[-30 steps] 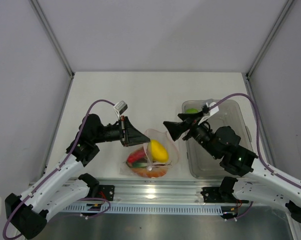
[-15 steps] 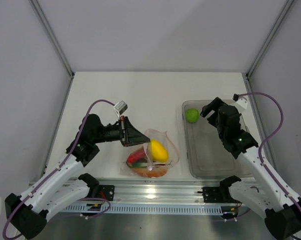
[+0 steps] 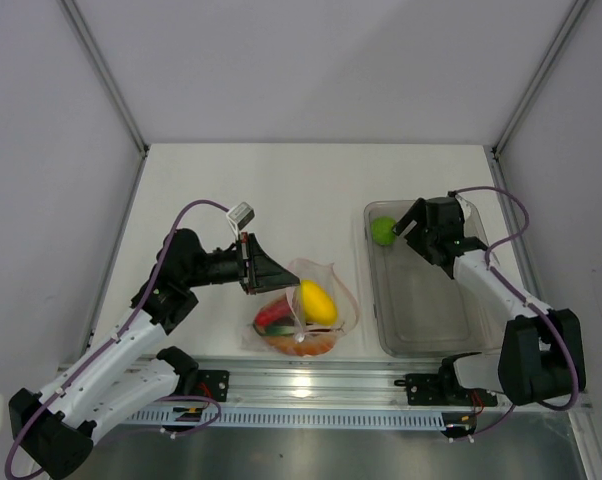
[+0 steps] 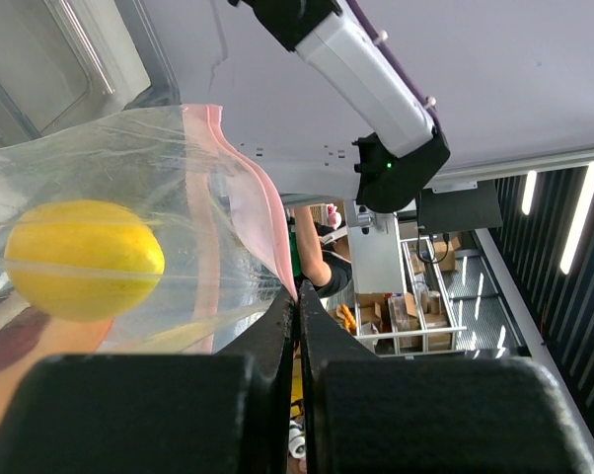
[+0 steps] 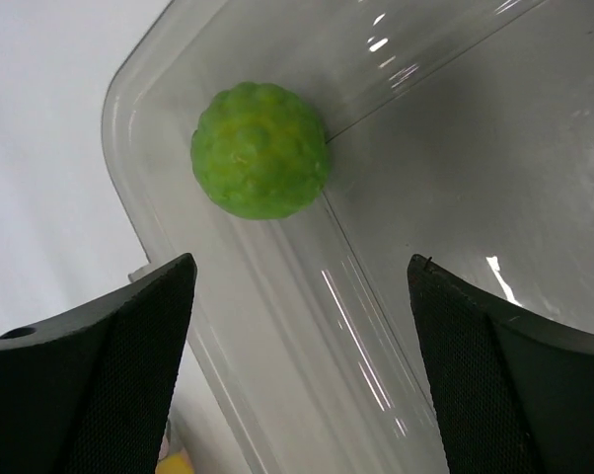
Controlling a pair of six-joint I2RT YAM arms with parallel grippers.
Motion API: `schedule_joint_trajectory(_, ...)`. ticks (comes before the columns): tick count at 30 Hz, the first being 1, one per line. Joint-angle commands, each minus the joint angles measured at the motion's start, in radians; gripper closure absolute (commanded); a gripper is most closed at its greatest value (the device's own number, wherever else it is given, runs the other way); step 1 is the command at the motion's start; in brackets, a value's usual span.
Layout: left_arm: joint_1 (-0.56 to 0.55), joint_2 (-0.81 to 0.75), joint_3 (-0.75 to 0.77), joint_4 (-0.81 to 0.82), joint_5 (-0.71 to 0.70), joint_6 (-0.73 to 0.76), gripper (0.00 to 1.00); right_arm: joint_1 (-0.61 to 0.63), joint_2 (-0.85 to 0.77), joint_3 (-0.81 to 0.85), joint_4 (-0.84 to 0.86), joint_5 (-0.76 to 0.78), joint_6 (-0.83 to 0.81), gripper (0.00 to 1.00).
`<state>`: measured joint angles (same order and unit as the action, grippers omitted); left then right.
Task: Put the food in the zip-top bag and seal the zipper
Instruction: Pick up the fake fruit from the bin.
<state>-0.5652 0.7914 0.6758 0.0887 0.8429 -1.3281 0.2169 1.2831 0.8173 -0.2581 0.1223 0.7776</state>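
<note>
Zip-top bag edge pinched by left gripper, lower food indistinct behind plastic; right gripper wide near green fruit

My zip-top bag open, one fruit outside.
I see its zipper raised; inside lie a yellow lemon, red chili and orange chunks; the green round fruit sits in the far-left corner of the bin.

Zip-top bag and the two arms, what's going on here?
The left hand is clamped on the pink zipper of the zip-top bag, holding its mouth up. A yellow lemon and other toy food sit inside. The right hand hovers open over the green round fruit in the clear bin, not yet gripping it.
</note>
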Motion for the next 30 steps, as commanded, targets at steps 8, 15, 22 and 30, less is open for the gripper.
schedule_joint_trajectory(8, 0.002, -0.021, 0.005, 0.022, 0.025, -0.006, 0.99, -0.022, 0.2, 0.065, 0.187, -0.164, -0.038, 0.04)
schedule_joint_trajectory(15, 0.004, -0.021, 0.002, 0.02, 0.028, -0.005, 0.99, -0.021, 0.3, 0.124, 0.237, -0.191, -0.049, 0.02)
schedule_joint_trajectory(22, 0.004, -0.031, -0.007, 0.022, 0.027, -0.01, 0.99, -0.021, 0.392, 0.178, 0.23, -0.205, -0.04, 0.05)
schedule_joint_trajectory(30, 0.004, -0.053, -0.018, 0.009, 0.024, -0.008, 1.0, -0.021, 0.47, 0.19, 0.234, -0.213, -0.034, 0.15)
